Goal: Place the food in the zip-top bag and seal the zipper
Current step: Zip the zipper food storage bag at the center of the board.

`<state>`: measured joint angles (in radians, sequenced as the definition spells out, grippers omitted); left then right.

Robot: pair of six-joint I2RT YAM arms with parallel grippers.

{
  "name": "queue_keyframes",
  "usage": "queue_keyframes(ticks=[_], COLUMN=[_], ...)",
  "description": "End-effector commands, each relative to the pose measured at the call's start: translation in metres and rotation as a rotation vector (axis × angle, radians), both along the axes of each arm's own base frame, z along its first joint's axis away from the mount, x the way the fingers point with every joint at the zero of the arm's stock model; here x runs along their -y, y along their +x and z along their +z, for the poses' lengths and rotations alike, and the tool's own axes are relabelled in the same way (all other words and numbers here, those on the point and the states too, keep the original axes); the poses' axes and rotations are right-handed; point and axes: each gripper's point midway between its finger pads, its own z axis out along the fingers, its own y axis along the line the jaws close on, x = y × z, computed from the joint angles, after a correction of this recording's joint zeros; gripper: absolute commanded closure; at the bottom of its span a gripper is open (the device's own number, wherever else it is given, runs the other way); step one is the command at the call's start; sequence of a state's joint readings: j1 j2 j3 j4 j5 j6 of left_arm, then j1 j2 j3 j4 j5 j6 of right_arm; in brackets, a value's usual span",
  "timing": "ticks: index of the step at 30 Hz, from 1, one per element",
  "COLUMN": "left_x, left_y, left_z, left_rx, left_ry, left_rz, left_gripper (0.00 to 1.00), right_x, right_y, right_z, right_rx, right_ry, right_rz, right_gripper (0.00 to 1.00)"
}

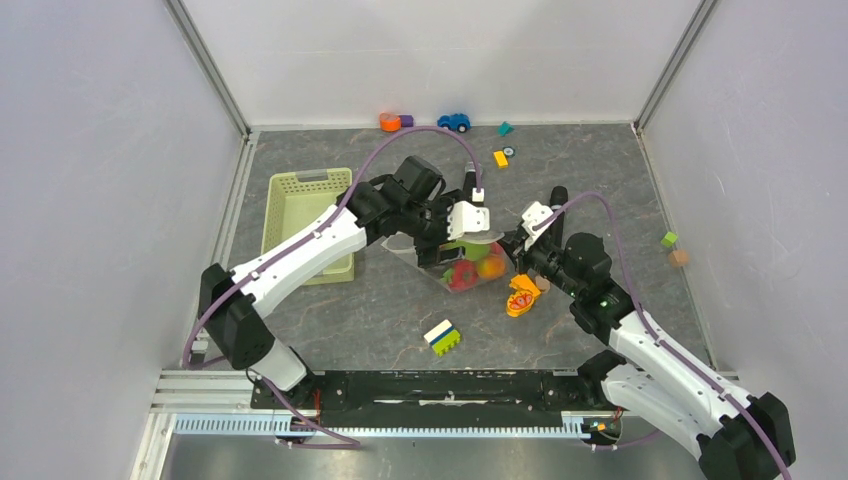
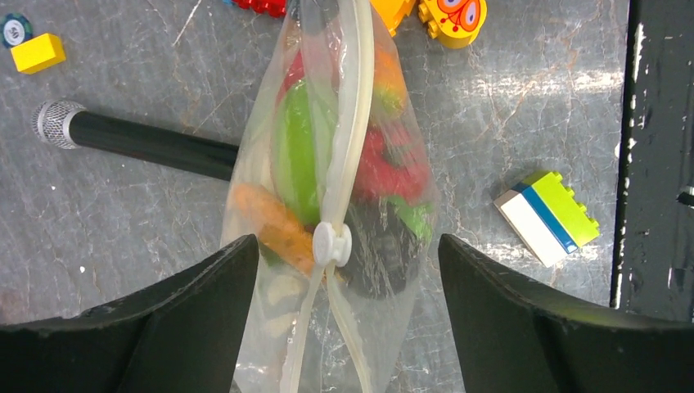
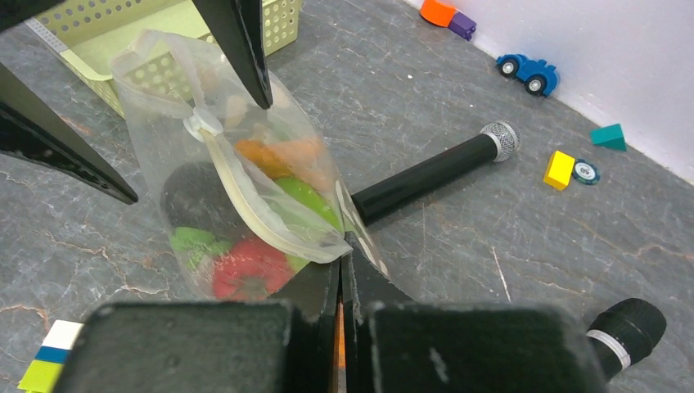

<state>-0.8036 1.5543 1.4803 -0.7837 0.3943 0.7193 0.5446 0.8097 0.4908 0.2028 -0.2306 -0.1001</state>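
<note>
At the centre of the table (image 1: 330,320), right gripper (image 3: 341,255) clamps the bag (image 1: 465,262) corner; open left gripper (image 2: 345,250) straddles the slider (image 2: 331,244). Closing beside it could leave the zipper (image 2: 353,123) end unsealed.

- The zip-top bag (image 2: 327,196) runs off the left wrist view's bottom edge.
- The microphone (image 2: 139,139) has its handle end hidden behind it.
- The food (image 2: 296,151) inside looks blurred.

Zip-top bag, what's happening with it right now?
The right pincer is shut on the zip-top bag at one end of the zipper. The left pincer stands open astride the slider, partway along. The food is inside; the zipper looks joined beyond the slider and split on the near side, so sealing isn't finished.
</note>
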Motion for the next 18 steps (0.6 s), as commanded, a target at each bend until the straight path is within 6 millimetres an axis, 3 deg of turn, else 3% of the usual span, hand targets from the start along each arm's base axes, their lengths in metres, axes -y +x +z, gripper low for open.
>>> queue_keyframes(ticks=[1,11,15,18], left_x=[0.014,0.018,0.019,0.021], left_y=[0.003,0.007,0.008,0.005], left_z=[0.023,0.016,0.013,0.016], left_rx=[0.029,0.019,0.018,0.011], left_ry=[-0.059,-0.058,-0.049,-0.062], left_rz=[-0.016,-0.003,-0.004,-0.015], left_gripper=[0.18,0.39,0.57,0.78], right_x=[-0.005,-0.005,-0.005,-0.004], right_y=[0.002,-0.003,-0.005,-0.005], right_z=[0.021,0.025,0.028,0.025], right_rx=[-0.001,0.013,0.018,0.012], right_ry=[0.05,0.061,0.068,0.063], right_rz=[0.011,0.029,0.036,0.027], right_gripper=[1.0,1.0,1.0,1.0])
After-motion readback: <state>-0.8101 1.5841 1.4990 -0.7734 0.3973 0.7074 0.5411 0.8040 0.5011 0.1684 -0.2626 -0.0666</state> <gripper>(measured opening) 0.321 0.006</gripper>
